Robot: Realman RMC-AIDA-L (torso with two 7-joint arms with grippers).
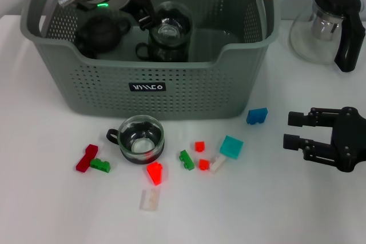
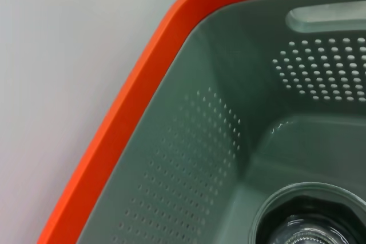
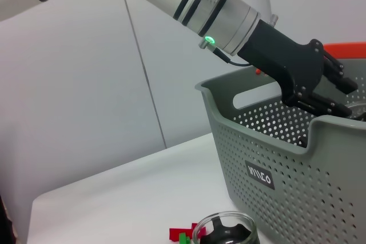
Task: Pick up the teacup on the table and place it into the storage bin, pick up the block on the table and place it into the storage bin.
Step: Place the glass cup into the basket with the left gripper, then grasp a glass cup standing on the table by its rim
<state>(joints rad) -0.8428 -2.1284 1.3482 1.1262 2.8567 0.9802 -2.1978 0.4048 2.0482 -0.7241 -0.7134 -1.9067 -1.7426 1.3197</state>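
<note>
From my head view, my left gripper (image 1: pixel 150 18) holds a glass teacup (image 1: pixel 170 30) inside the storage bin (image 1: pixel 148 92); my right gripper (image 1: pixel 297 130) rests open beside the blocks. My left wrist shows the bin floor close below, so releasing comes next, I judge. From my right wrist, another teacup (image 3: pixel 224 232) waits on the table.

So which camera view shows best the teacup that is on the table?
The head view: the whole teacup shows in front of the bin, among the blocks. The right wrist view catches only its top at the picture's edge. The left wrist view does not show it.
</note>
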